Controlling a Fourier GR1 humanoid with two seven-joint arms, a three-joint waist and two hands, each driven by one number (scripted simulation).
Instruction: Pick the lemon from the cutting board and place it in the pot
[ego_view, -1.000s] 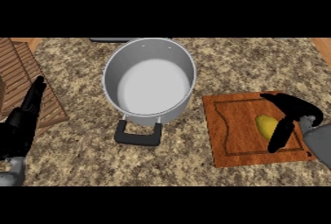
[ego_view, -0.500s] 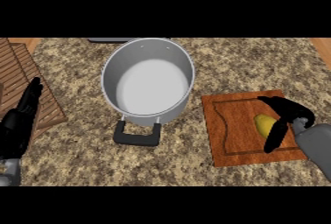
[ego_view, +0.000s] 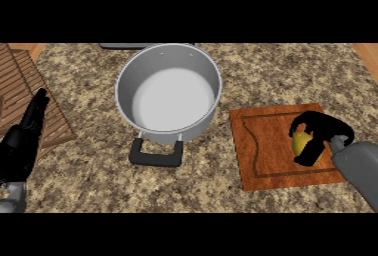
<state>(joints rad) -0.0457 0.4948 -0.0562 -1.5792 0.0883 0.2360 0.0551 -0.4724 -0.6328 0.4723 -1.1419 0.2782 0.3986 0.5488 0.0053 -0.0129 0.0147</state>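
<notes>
A yellow lemon (ego_view: 300, 142) lies on the brown wooden cutting board (ego_view: 262, 150) at the right. My right hand (ego_view: 322, 131) is over it with fingers and thumb curled round it, hiding most of the fruit. The grey metal pot (ego_view: 170, 95) with a black handle (ego_view: 156, 153) stands in the counter's middle, left of the board, with nothing inside. My left hand (ego_view: 26, 135) rests at the left edge, fingers straight and pointing up.
A ribbed wooden board (ego_view: 22, 95) lies along the left edge, partly under my left hand. The speckled stone counter (ego_view: 96, 185) spreads around the pot. A dark strip (ego_view: 122, 46) shows at the counter's far edge.
My right hand has come down and to the left over the lemon, and its fingers have curled in round it. The left hand has barely shifted.
</notes>
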